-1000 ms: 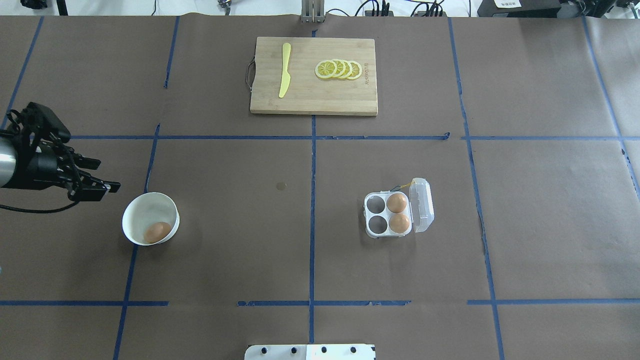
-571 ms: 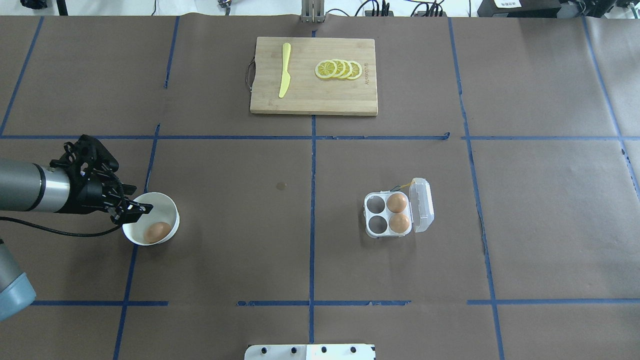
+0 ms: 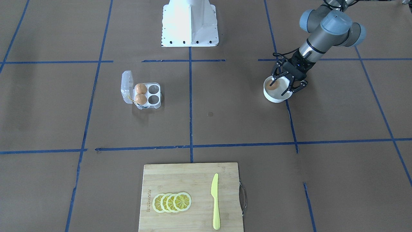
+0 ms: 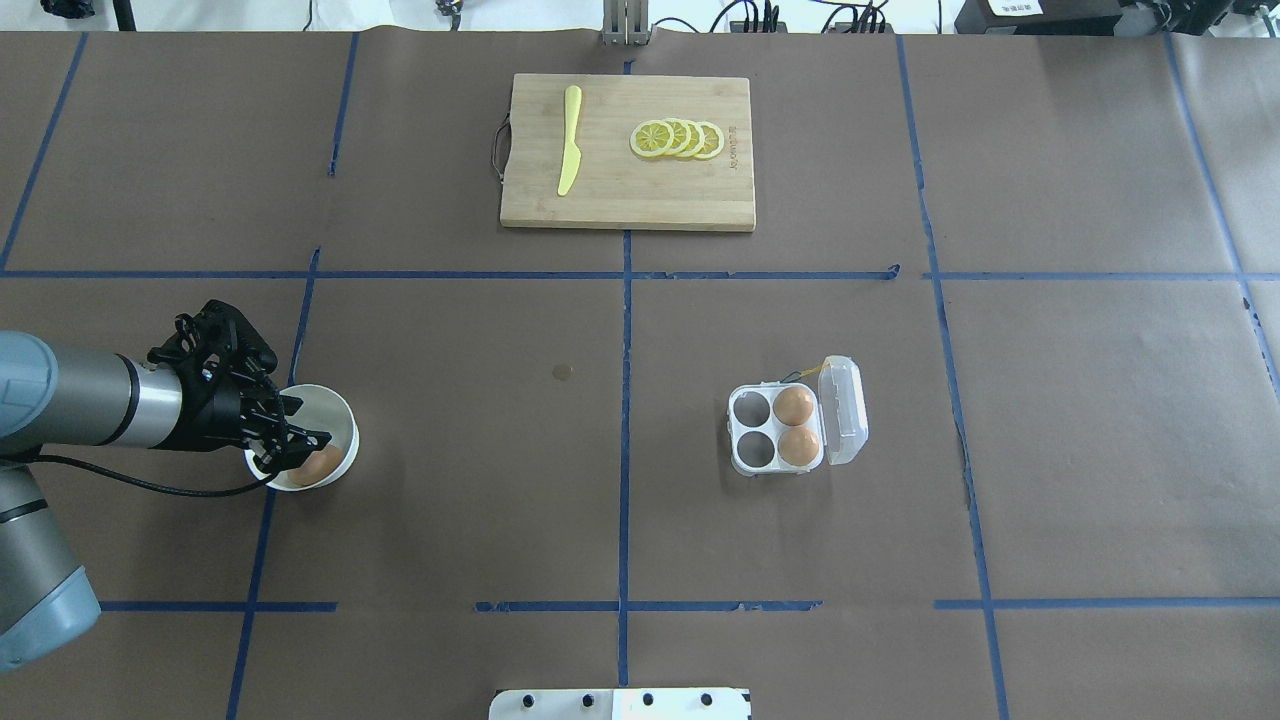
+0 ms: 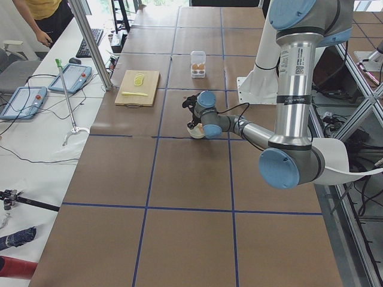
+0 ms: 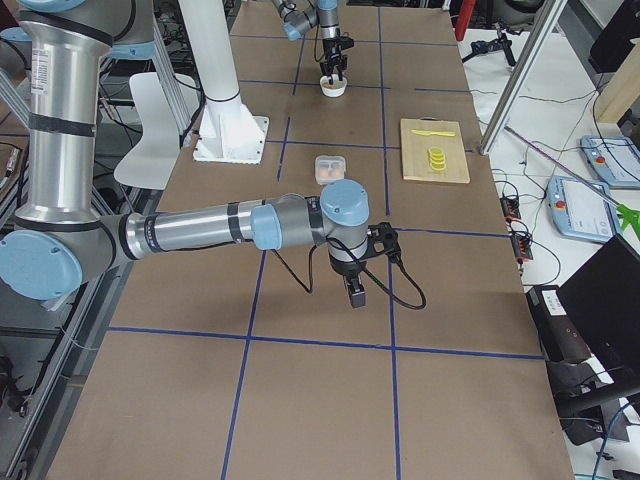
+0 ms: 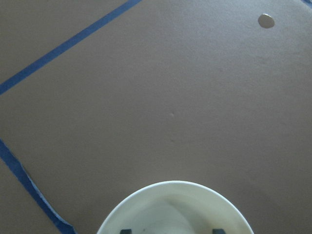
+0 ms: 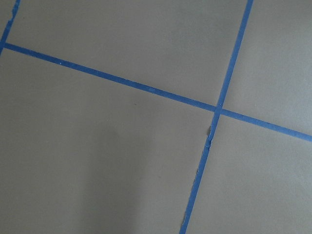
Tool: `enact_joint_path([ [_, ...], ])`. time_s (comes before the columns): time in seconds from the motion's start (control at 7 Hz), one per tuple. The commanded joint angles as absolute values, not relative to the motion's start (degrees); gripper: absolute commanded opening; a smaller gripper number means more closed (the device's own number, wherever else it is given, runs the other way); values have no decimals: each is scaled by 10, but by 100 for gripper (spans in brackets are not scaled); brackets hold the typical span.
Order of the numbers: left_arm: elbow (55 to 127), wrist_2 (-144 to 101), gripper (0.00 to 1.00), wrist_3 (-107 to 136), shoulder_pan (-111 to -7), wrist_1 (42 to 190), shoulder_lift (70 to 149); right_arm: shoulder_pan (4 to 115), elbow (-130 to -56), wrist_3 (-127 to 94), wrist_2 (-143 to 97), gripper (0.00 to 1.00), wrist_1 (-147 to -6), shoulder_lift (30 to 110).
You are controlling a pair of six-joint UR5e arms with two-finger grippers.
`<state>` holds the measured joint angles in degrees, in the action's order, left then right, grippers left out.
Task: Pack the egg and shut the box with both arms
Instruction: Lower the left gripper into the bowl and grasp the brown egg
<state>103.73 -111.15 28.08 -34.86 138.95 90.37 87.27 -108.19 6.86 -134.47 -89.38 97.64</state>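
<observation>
Left gripper (image 4: 296, 442) is down in the white bowl (image 4: 340, 420) on the left, jaws apart right beside the egg (image 4: 320, 464). I'd centre on it, squeeze gently, lift straight. Box (image 4: 752, 428) sits open, well off right. Right gripper (image 6: 355, 292): empty, up above the table; open or closed, can't tell.

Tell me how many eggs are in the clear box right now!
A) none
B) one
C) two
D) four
C: one brown egg and a second egg sit in the clear box, in the two cells beside its open lid; the other two cells are empty.
</observation>
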Motion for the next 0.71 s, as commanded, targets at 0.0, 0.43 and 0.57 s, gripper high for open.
enact_joint_path([
  [0.0,1038,-1114,63,280,-341,1390,900,873,-1082,69,-1345,100,-894,976],
  [0.43,1035,-1115,63,279,-328,1390,891,873,-1082,69,-1345,100,-894,976],
  [0.57,1035,-1115,63,279,-326,1390,891,873,-1082,69,-1345,100,-894,976],
])
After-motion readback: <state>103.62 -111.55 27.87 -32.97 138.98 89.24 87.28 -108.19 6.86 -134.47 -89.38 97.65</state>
